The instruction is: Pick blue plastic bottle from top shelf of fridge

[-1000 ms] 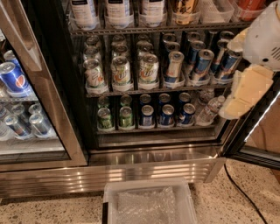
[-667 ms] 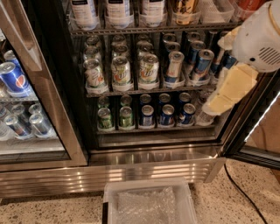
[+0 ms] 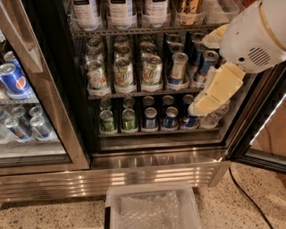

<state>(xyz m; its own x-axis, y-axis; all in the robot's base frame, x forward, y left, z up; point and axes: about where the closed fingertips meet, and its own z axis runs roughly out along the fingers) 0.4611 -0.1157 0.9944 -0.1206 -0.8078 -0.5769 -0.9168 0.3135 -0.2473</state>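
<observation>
The fridge [image 3: 156, 154] stands open, black inside with a steel base. Along the top edge of the camera view, the top shelf [image 3: 134, 30] holds three white-labelled bottles with dark bands in clear lane trays. Only their lower parts show: one on the left [image 3: 86, 10], one in the middle [image 3: 120, 10] and one on the right [image 3: 156, 9]. My gripper [image 3: 202, 103] is cream coloured and hangs from the white arm [image 3: 254, 36] at the right. It sits in front of the can racks, below and to the right of those bottles, holding nothing that I can see.
A gold-labelled amber bottle [image 3: 187, 8] stands right of the white-labelled ones. Two racks of drink cans [image 3: 147, 71] fill the shelves below. A second cooler with Pepsi cans [image 3: 12, 79] is at the left. A white bin [image 3: 152, 208] sits on the floor. The fridge's open door [image 3: 261, 134] and a black cable [image 3: 243, 192] are at the right.
The arm and gripper have moved left, further across the front of the can racks. The bottles and cans have not moved.
</observation>
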